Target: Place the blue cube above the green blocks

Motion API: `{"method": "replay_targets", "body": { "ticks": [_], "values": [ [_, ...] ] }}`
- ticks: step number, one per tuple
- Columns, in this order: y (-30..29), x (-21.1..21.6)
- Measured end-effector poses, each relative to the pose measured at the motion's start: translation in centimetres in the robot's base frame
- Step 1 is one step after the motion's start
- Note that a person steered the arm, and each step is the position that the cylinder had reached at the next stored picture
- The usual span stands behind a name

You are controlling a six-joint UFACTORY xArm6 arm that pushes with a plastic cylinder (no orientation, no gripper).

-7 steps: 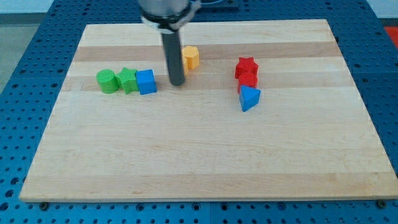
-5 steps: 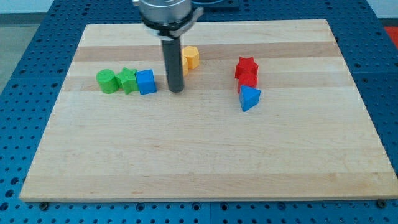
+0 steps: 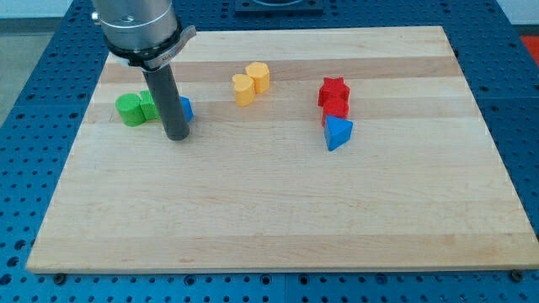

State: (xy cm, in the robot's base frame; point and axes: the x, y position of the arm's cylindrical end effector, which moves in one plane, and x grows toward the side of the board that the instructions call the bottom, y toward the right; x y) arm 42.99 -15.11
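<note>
The blue cube (image 3: 185, 108) sits at the board's upper left, mostly hidden behind my rod. To its left are the green blocks: a green cylinder (image 3: 129, 109) and a second green block (image 3: 149, 106), partly hidden by the rod, whose shape I cannot make out. My tip (image 3: 177, 136) rests on the board just below and in front of the blue cube, touching or nearly touching it. The three blocks form a tight row.
Two yellow blocks (image 3: 251, 82) sit right of the rod near the view's top. A red star (image 3: 334, 89) and a red block (image 3: 336, 108) stand above a blue triangular block (image 3: 338, 132) at the right. The wooden board (image 3: 269, 227) lies on a blue pegboard.
My tip has moved left and slightly down, from right of the blue cube to in front of it. The blue cube and both green blocks have shifted left.
</note>
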Motion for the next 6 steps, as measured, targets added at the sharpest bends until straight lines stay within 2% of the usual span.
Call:
{"method": "replay_targets", "body": {
  "ticks": [1, 2, 4, 5, 6],
  "values": [
    [0.0, 0.0],
    [0.2, -2.7],
    [0.2, -11.2],
    [0.2, -14.0],
    [0.3, -14.3]
  ]
}}
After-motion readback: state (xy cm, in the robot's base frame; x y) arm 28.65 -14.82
